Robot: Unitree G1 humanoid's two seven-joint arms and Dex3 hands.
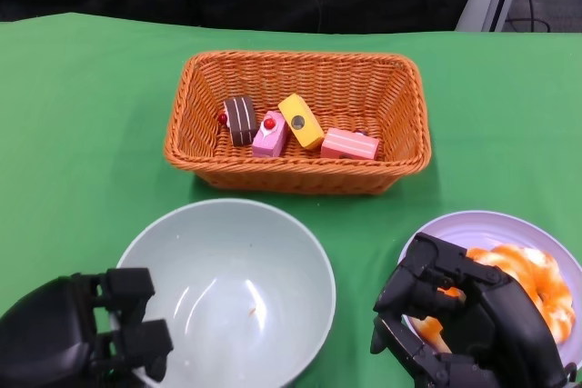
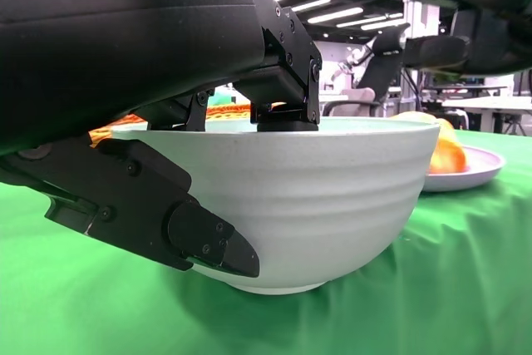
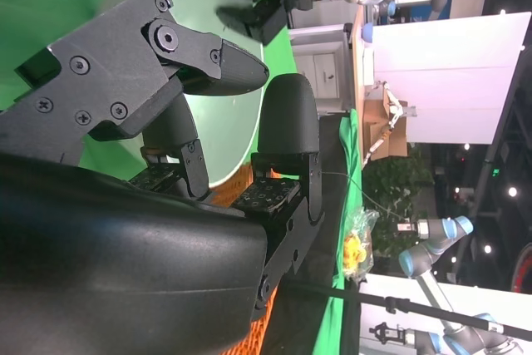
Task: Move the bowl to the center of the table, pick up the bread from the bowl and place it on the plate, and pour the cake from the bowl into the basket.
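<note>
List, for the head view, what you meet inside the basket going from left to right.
In the basket: small red ball → brown cake → pink cake with red topping → yellow cake → pink cake lying flat.

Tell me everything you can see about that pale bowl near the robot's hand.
The bowl is pale grey-green, glossy like ceramic or melamine, with faint ridges round its outer wall. It stands upright on the green tablecloth, in front of the basket and left of the plate. It looks empty apart from a tiny orange speck. The left hand grips its near-left rim, fingers inside and outside.
</note>
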